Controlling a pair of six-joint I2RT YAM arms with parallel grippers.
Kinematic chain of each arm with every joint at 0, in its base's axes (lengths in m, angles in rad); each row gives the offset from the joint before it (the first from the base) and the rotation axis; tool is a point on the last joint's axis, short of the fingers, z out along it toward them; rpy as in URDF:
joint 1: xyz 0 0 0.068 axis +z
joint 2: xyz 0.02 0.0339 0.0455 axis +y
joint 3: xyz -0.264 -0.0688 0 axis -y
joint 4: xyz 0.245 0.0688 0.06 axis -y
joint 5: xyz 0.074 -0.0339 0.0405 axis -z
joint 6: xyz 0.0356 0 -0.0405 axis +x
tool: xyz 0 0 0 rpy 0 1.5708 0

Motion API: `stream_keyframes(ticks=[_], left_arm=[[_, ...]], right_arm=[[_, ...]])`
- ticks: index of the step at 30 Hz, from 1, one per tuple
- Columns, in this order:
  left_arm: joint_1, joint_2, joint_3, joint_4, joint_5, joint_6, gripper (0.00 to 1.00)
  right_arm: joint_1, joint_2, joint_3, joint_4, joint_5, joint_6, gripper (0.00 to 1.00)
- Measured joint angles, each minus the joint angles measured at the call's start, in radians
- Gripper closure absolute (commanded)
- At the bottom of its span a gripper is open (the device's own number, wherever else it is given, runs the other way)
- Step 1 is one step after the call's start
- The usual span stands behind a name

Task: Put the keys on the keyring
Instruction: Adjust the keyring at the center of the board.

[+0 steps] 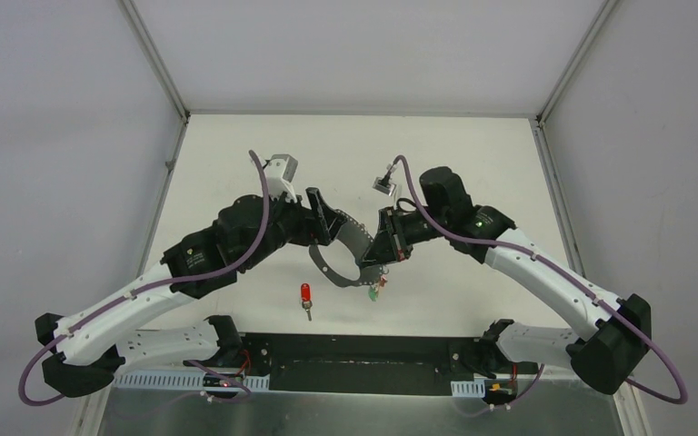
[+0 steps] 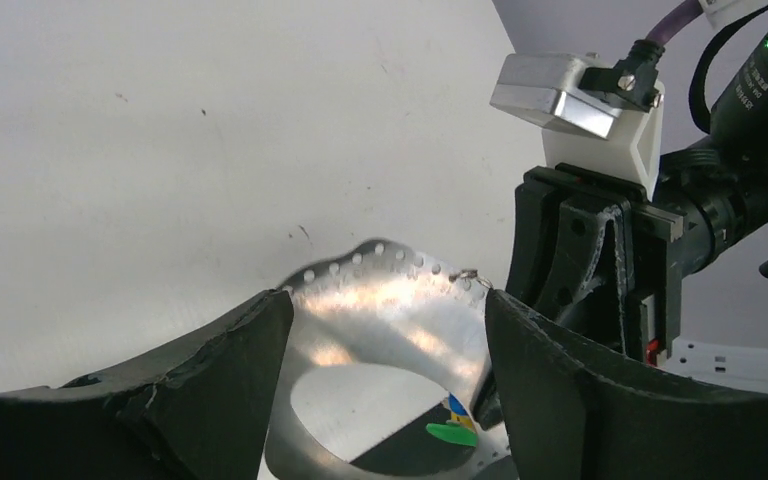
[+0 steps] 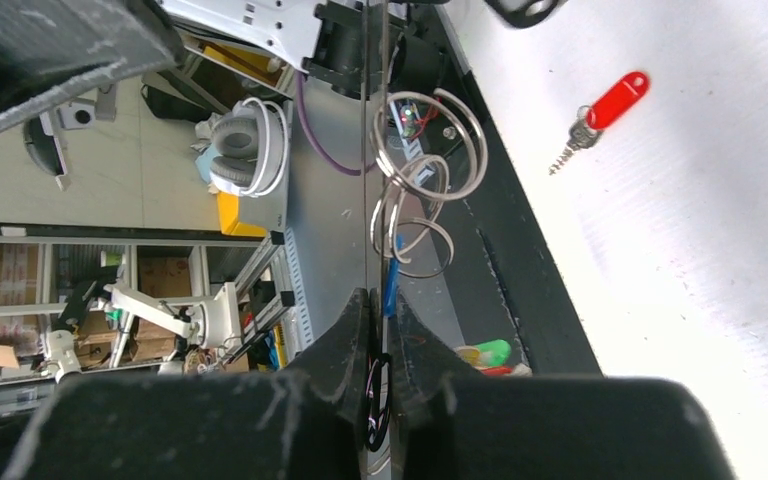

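left gripper [image 2: 388, 325] open astride keyring [image 2: 390, 295] | right gripper [image 3: 378, 300] pinching keyring | risk: lone thin pinch may let keyring twist, shedding green key [image 1: 374, 292] | red key [image 1: 306, 295] unthreaded by tabletop's [image 1: 345, 145] near edge

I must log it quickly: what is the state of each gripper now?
Left gripper: open, the keyring between its jaws.
Right gripper: closed on the keyring.

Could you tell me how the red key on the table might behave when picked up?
Lying flat on the white table, the red key likely slides rather than rolls if nudged. Its low, small shape probably makes pinching it awkward.
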Motion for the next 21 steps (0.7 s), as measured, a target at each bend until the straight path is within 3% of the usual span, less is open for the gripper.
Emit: stream_keyframes(ticks=[12,21], left_arm=[[-0.002,-0.047,-0.040,-0.162,0.012,-0.074,0.26],[-0.002,-0.064,-0.048,-0.193,-0.023,-0.044,0.25]], right_arm=[[-0.006,-0.044,-0.066,-0.014,0.230,-0.116,1.00],[-0.006,-0.257,-0.224,0.031,0.423,-0.290,1.00]])
